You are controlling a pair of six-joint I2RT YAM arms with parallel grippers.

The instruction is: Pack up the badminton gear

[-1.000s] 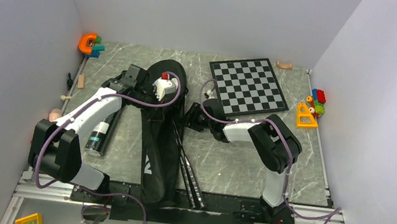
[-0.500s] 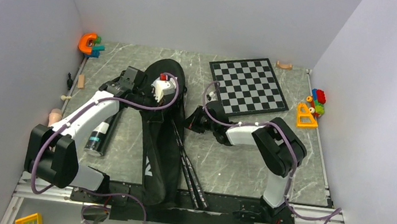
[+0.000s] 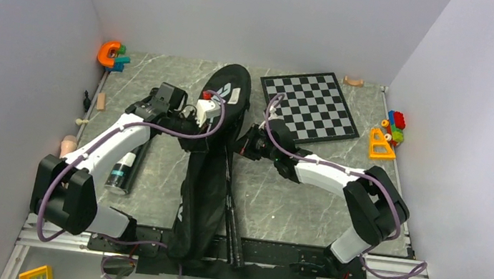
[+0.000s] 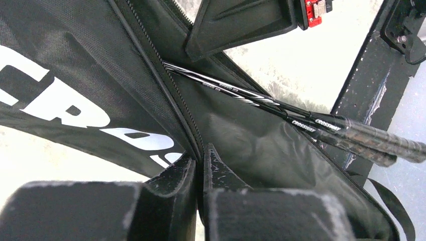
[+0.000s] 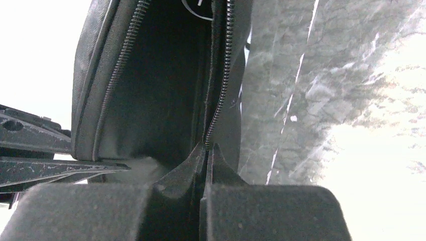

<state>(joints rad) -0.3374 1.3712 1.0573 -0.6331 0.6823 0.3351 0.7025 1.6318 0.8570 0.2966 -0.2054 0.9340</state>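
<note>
Bag is laid lengthwise on the table. Its long axis runs from the near edge toward the far wall and leans slightly right at the far end. The broad rounded end is pointed away from the arms. The narrow end is hung over the near edge between the two bases. The zip is seen undone. A zip edge on the bag's left side is pinched in the clenched left claw, and one on its right side in the clenched right claw.

Rackets are lodged in the opening along the same axis. Their handles are pointed toward the near edge and stick out, while the heads are hidden inside the cloth.

Tube is laid left of the bag, roughly parallel to it, with its far part covered by the left arm. The bag's white lettering is cut off in the left wrist view.
</note>
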